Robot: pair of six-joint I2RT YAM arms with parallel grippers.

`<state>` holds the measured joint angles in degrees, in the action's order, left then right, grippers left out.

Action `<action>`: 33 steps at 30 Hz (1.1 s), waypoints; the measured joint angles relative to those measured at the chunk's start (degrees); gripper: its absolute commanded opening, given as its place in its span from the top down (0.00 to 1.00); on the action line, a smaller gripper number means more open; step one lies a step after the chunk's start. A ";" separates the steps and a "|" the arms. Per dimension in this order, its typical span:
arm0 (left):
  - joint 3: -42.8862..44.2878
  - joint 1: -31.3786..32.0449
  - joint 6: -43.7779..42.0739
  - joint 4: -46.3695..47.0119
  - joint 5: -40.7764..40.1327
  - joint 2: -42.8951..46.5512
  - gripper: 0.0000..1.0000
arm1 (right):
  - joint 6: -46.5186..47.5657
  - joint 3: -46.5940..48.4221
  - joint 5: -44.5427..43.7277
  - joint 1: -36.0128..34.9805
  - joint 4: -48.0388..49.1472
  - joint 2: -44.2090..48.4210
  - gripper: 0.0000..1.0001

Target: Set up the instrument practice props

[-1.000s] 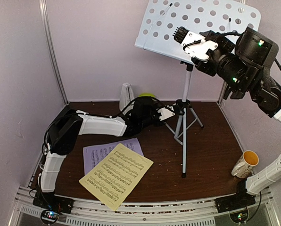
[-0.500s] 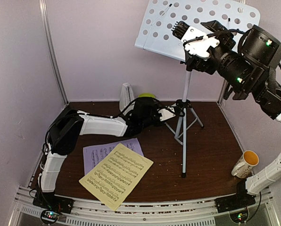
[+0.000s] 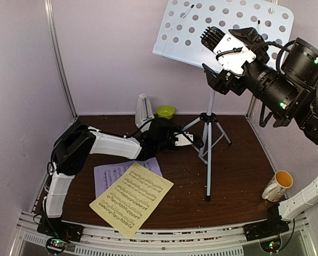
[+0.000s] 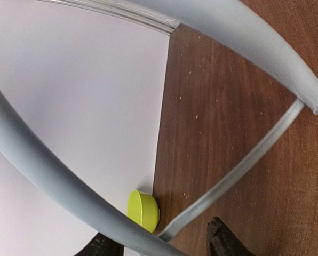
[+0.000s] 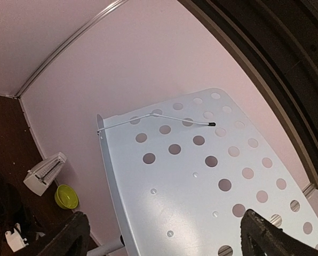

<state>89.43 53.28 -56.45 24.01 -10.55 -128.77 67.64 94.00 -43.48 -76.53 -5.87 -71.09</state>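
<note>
The white perforated music stand (image 3: 223, 24) stands tall on its grey tripod (image 3: 208, 149) at the back middle. My right gripper (image 3: 223, 37) is open just in front of the stand's desk; in the right wrist view (image 5: 167, 240) the desk (image 5: 201, 176) spans the space between the fingers. My left gripper (image 3: 187, 140) is open, low beside the tripod's legs; in the left wrist view (image 4: 161, 248) a grey leg (image 4: 57, 176) runs between the fingers. The yellow sheet (image 3: 132, 198) lies on the lilac sheet (image 3: 111, 173) at the front left. The white metronome (image 3: 143, 110) stands at the back wall.
A small green bowl (image 3: 165, 111) sits by the back wall next to the metronome, also seen in the left wrist view (image 4: 143, 210). A white mug with an orange inside (image 3: 278, 185) stands at the right edge. Walls close the table on three sides.
My right gripper has shifted at the same height in front of the stand's desk. My left gripper has drawn back and lower from the tripod hub, uncovering the green bowl.
</note>
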 measured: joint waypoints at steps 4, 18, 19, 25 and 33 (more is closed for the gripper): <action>-4.07 -0.07 -1.05 -0.50 -1.33 1.60 0.35 | -5.20 -2.82 1.01 -1.22 -1.70 2.12 0.00; -14.91 0.70 4.70 -6.45 1.90 9.51 0.35 | -31.58 -13.42 9.38 -2.49 -13.55 10.93 0.01; -14.91 0.46 5.81 -7.17 2.86 10.23 0.35 | -33.40 -14.53 9.73 -2.49 -13.79 11.50 0.01; -13.29 -1.81 12.50 -13.70 8.52 13.05 0.36 | -45.35 -22.80 10.67 -2.51 -14.99 12.59 0.04; -9.42 -6.51 23.69 -21.84 19.10 13.94 0.37 | -62.49 -35.56 8.68 -2.51 -13.62 14.19 0.08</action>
<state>80.01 46.76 -32.75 2.17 8.56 -114.83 5.15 58.43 -34.81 -79.05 -19.49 -56.90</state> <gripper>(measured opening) 0.638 0.932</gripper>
